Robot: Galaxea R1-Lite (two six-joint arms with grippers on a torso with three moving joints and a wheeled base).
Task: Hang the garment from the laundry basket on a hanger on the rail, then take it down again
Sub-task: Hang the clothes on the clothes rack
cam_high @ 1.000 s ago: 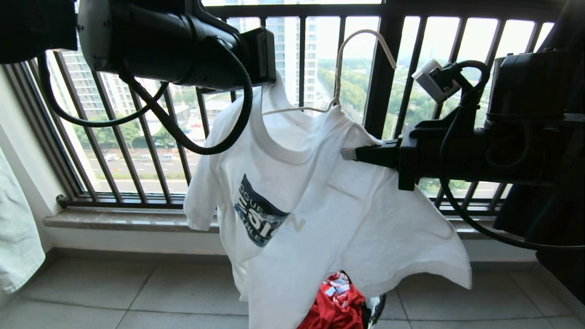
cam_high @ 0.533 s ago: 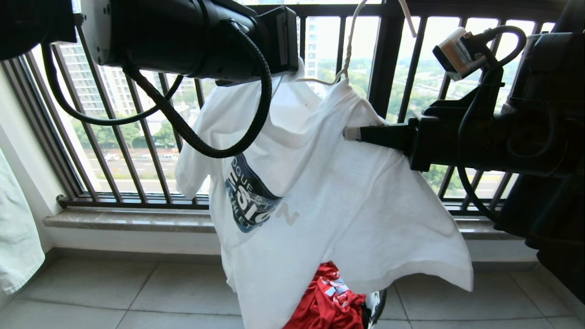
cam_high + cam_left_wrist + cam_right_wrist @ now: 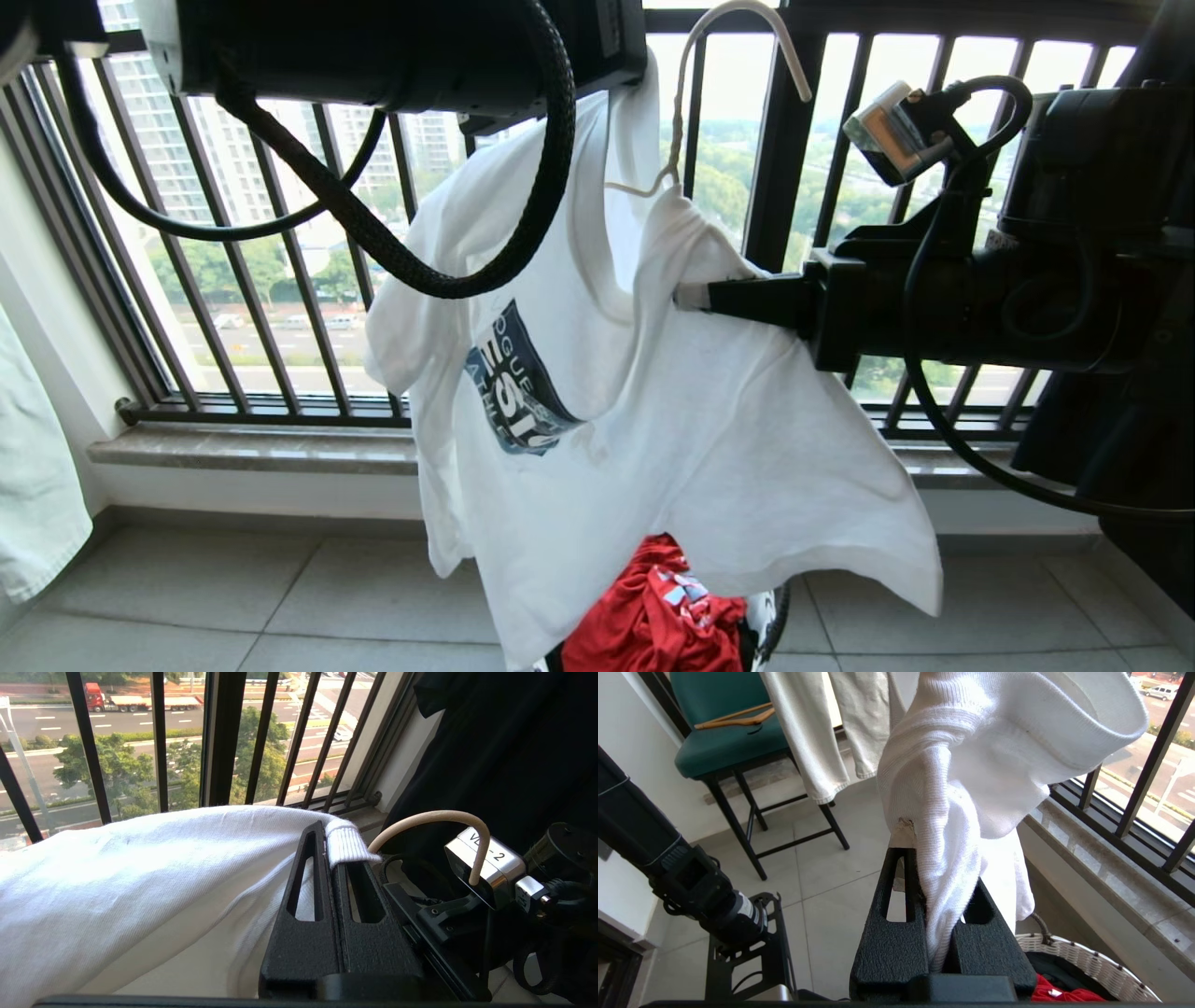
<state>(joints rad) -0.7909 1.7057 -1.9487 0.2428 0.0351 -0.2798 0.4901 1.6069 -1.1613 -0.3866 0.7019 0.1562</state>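
Head view: white garment [image 3: 653,420] hanging in mid-air before the window railing [image 3: 784,140], above the red garment [image 3: 653,616] in the laundry basket; hanger [image 3: 691,93] threaded at the collar, hook up. Right gripper [image 3: 695,297] clenched on the garment at one shoulder.

Left wrist view: left gripper [image 3: 330,844] clamped tight on the ribbed collar, hanger hook curving just beside.

Right wrist view: fingers [image 3: 896,914] pinching bunched white fabric; laundry basket [image 3: 1087,961] below, red cloth inside.
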